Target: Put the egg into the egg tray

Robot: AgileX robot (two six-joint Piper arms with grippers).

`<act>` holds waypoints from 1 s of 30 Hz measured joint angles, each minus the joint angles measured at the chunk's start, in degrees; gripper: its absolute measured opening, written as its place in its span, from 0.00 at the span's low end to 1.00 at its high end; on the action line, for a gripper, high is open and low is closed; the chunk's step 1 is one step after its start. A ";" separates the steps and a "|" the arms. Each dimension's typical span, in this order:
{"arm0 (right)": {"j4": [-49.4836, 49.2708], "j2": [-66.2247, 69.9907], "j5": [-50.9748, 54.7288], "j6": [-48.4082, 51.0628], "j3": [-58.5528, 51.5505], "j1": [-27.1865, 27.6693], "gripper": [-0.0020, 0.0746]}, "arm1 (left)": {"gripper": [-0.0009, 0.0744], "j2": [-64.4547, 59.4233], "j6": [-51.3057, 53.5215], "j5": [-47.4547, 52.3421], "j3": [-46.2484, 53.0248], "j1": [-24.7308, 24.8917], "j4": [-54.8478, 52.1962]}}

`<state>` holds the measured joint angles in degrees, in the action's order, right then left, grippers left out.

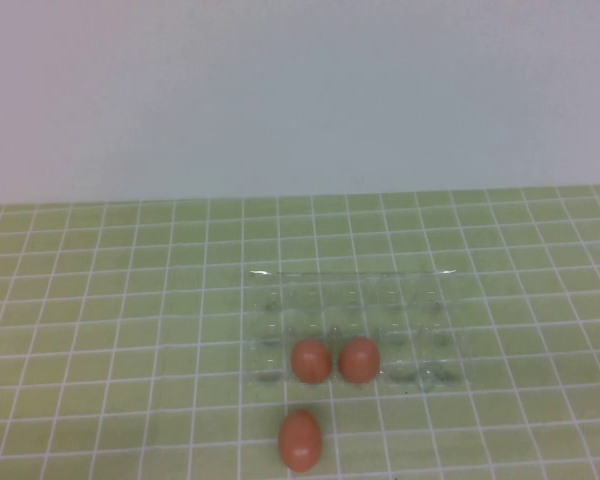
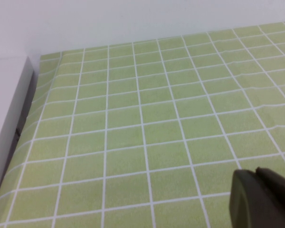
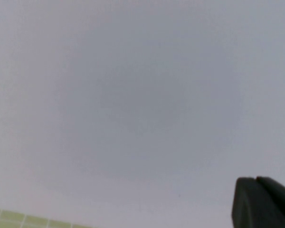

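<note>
High view. We see the egg [image 1: 300, 439] lying loose on the green checked tablecloth [image 1: 110, 330], just beside the near edge of the egg tray [image 1: 450, 330] and apart from it. Two more eggs [image 1: 311, 360] [image 1: 359, 359] sit side by side in the tray's near row of cups; the remaining cups are vacant. Neither arm enters this view, so we cannot place the egg relative to either tool here. We judge the egg light, rigid, smooth and brittle, and prone to roll. We recommend gripping across its short axis at the widest part, with low closing force. The tray is thin clear plastic and will likely shift if bumped. Open cloth surrounds the egg on all visible sides, though it lies close to the view's near edge.

Left wrist view. The left gripper [image 2: 263, 199] shows only as a dark corner of its body; we cannot tell its finger state. Ahead of it lies bare cloth, bounded by a white wall [image 2: 133, 21] and a white side panel [image 2: 9, 118]. No egg or tray appears.

Right wrist view. The right gripper [image 3: 262, 203] likewise shows only a dark corner; state undetermined. It faces the blank wall, with a sliver of cloth showing.
</note>
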<state>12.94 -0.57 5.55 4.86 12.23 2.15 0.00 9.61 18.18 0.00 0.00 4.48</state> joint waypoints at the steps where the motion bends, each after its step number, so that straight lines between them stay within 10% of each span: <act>1: 0.09 0.00 -0.92 -0.91 0.10 0.00 0.02 | 0.01 0.00 0.00 0.00 0.00 0.00 0.00; 17: -3.52 -0.26 -7.77 -4.09 -2.13 0.00 0.02 | 0.01 0.00 0.05 0.00 0.00 0.00 0.00; 30: -15.95 3.02 13.32 -4.86 -0.70 0.00 0.02 | 0.01 0.00 0.05 0.00 0.00 0.00 0.00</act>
<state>-3.01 2.45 18.86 0.00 11.53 2.15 0.00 9.66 18.18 0.00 0.00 4.48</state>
